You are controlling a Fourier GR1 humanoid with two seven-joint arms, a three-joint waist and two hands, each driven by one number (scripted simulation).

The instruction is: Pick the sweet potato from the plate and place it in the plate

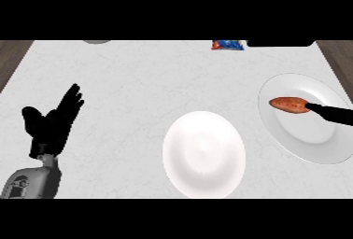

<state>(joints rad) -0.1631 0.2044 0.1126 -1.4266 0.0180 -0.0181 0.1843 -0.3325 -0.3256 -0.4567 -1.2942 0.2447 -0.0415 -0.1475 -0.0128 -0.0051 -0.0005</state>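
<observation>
White marble table point(138, 84) holds two white plates. The sweet potato point(289, 105) lies on the right plate point(310, 140), toward its upper left. The right robot hand point(331, 113) comes in from the right edge, stretched straight, its tip touching the potato. The other plate point(204, 154) sits mid-table. The left robot hand point(52, 123) rests at left, fingers spread and pointing up.

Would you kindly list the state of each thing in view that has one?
Sweet potato: lying on the right plate, not lifted.
Middle plate: bare.
Left robot hand: open, resting, fingers up.
Right robot hand: touching the sweet potato, grip not visible.
</observation>
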